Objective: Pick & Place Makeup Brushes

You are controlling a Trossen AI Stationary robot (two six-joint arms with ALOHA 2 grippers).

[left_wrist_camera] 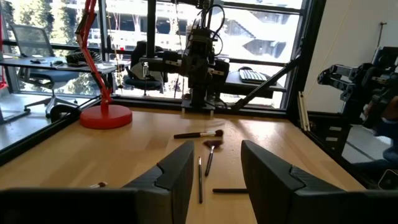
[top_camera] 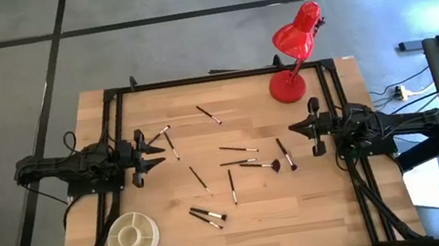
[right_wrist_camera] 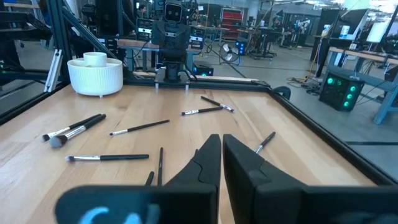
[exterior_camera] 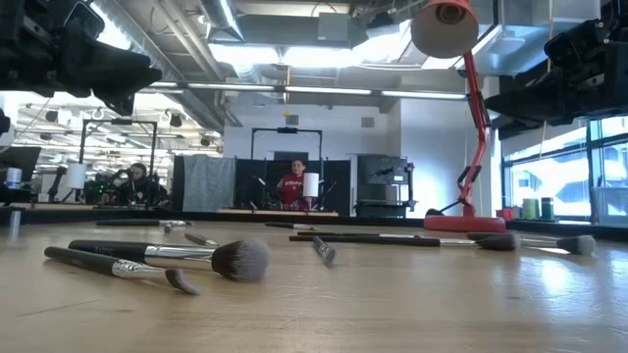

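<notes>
Brushes [top_camera: 228, 164] lie flat, scattered across the worktop [top_camera: 338, 201], long axes pointing every way; left pincer [top_camera: 147, 153] released, right pincer [top_camera: 313, 128] clenched, both empty.

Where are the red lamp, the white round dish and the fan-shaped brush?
Lamp [top_camera: 288, 86]: high view, on its round red base.
Dish [top_camera: 132, 237]: high view, on its centre compartment.
Fan brush [top_camera: 274, 165]: high view, on its spread bristles.
</notes>
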